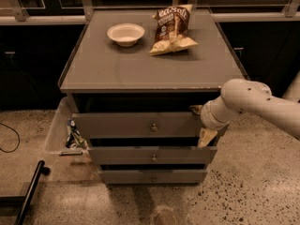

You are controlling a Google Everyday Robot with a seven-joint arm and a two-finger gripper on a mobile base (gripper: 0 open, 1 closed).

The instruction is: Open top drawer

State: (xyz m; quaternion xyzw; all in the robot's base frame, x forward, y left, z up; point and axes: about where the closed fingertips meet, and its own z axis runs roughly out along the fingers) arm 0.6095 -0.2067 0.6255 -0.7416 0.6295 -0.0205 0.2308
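my gripper (202, 125) sitting at the right end of the top drawer (136, 124), matt grey front, shiny brass knob (153, 127), smooth matt cabinet top (140, 69), crinkly glossy chip bag (171, 29), smooth white bowl (125, 33), speckled floor (253, 186)

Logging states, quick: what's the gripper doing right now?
Gripper: closing; it is at the right end of the top drawer.
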